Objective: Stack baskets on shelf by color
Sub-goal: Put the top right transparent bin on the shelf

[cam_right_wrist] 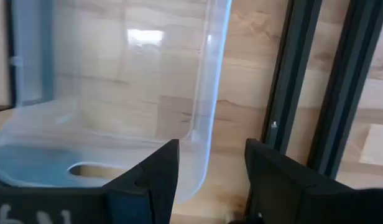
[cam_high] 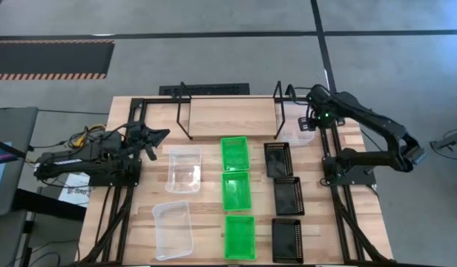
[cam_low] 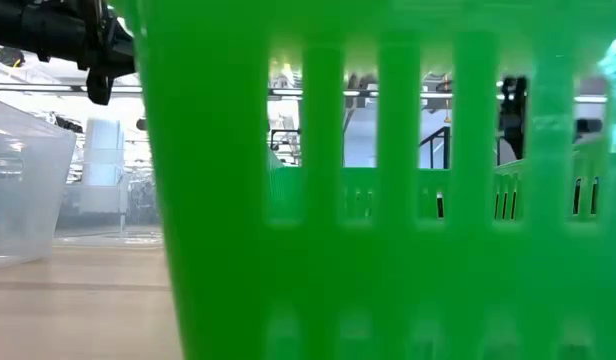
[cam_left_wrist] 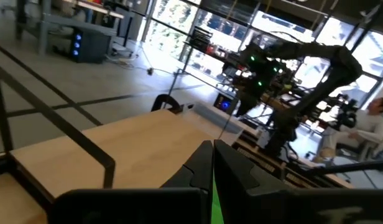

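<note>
By the shelf (cam_high: 230, 111), right hand (cam_right_wrist: 207, 171) open over seemingly clear basket (cam_right_wrist: 117, 93).

Green baskets (cam_high: 235, 194), black baskets (cam_high: 285, 196), clear baskets (cam_high: 182, 167) lie before shelf (cam_high: 232, 111).

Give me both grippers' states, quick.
Left gripper: closed, holding nothing.
Right gripper: jaws open, above a clear basket beside the shelf.
</note>
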Robot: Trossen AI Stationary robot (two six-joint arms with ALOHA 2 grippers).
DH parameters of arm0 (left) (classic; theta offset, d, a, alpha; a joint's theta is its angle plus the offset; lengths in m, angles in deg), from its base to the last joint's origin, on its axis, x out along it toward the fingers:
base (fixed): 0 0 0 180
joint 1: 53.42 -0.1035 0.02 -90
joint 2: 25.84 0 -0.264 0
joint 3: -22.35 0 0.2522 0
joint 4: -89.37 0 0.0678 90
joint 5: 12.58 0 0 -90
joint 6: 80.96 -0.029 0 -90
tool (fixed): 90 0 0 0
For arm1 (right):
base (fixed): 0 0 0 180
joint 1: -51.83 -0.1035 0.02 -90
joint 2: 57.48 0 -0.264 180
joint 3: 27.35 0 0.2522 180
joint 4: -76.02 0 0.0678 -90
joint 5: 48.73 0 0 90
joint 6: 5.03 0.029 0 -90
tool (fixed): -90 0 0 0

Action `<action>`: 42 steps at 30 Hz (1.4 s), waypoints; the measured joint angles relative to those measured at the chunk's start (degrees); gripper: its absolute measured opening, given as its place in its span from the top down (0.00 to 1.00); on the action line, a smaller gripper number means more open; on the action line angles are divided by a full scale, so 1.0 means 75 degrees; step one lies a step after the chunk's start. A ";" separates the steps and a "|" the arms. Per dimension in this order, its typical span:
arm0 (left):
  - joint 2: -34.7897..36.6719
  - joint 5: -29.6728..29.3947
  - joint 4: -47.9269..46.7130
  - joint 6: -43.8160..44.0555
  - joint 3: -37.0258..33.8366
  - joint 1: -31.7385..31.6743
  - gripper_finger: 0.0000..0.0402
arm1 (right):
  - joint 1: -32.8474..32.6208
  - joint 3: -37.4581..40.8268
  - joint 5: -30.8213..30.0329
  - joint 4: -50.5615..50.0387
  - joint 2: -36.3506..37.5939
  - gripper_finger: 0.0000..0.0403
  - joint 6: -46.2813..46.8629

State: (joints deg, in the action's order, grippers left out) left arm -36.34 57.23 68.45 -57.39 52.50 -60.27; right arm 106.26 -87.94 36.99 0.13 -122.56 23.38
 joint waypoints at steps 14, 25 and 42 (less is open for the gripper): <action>-0.0003 -0.0230 -0.0593 -0.0016 0.0000 0.0000 1.00 | 0.0319 0.0440 -0.0006 0.0799 0.0003 0.49 -0.0452; 0.0000 -0.0228 -0.0667 0.0016 0.0000 0.0000 1.00 | 0.0289 0.0437 -0.0017 0.1295 -0.1082 0.50 -0.0567; 0.0000 -0.0159 -0.0670 0.0155 0.0000 0.0000 1.00 | 0.0313 0.0339 -0.0049 0.0841 -0.1704 0.98 -0.0941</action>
State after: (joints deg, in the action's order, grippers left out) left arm -36.34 56.04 63.42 -56.23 52.50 -60.27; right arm 108.60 -85.40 36.62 6.44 -135.34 16.32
